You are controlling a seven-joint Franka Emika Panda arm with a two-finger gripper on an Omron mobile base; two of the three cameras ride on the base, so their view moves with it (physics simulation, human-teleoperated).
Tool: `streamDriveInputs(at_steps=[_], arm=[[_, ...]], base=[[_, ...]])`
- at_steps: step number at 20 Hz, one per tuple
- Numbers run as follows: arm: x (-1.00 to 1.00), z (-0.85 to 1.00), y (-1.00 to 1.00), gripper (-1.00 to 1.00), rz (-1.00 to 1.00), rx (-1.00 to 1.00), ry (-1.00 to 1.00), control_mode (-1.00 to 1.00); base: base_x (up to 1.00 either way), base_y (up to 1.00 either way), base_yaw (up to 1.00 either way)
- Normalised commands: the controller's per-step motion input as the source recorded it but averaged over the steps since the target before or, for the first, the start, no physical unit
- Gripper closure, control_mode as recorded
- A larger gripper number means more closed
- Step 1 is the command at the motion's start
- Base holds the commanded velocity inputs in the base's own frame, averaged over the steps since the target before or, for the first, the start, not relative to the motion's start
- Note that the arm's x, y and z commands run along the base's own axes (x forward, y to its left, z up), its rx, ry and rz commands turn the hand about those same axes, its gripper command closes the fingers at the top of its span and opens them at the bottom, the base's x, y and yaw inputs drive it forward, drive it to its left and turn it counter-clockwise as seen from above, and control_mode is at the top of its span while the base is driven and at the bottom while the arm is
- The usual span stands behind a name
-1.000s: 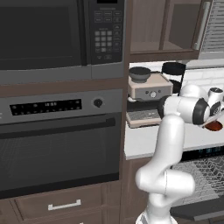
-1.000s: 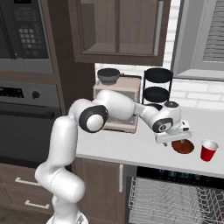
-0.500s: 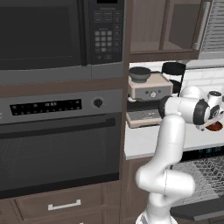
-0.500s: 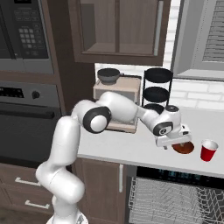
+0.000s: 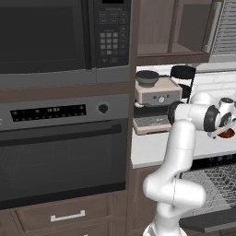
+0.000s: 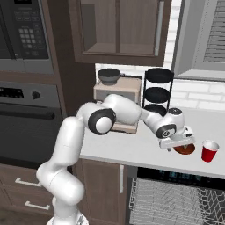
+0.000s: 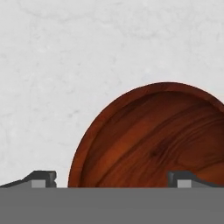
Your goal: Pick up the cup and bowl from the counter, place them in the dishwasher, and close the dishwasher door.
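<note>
Gripper point(image 6: 179, 143) hangs just above the wooden bowl point(image 6: 184, 149), jaws spread wide and holding nothing. In the hand view the two fingertips point(image 7: 43, 178) straddle the bowl's point(image 7: 153, 140) near-left rim: one tip sits outside the rim over bare counter point(image 7: 65, 65), the other over the bowl's inside. So the rim wall runs between the jaws, and the bowl's centre lies off to the right of the gripper's midline in that view. The bowl is round, so no long axis matters; what counts is that the jaws cross the rim.

Bowl sits on the counter point(image 6: 132, 151) near its front edge, right above the dishwasher point(image 6: 176, 197), whose wire rack shows below with the door apparently down. The red cup point(image 6: 209, 151) stands upright just beside the bowl, toward the counter's right end, apart from it. In the left base view the gripper point(image 5: 226, 129) is at the picture's right edge over the bowl point(image 5: 227, 134), partly cut off there, so the height above the rim is hard to judge; it looks close but not touching.

Judgement: the bowl goes first. The next move would be a short straight descent so one finger goes inside the rim and one outside, then close.
</note>
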Motion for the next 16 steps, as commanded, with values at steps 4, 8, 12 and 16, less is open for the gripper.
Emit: streamDriveInputs(at_steps=[4,8,12,16], arm=[[0.05,-0.09,-0.09,-1.0,0.0,0.0,0.03,-1.0],[0.08,-0.11,-0.01,1.0,0.0,0.0,0.04,-1.0],[0.04,-0.03,-0.03,1.0,0.01,0.0,0.02,-1.0],[0.0,0.0,0.0,1.0,0.0,0.0,0.0,-1.0]], base=[[0.0,0.0,0.0],[0.0,0.0,0.0],[0.0,0.0,0.0],[0.0,0.0,0.0]])
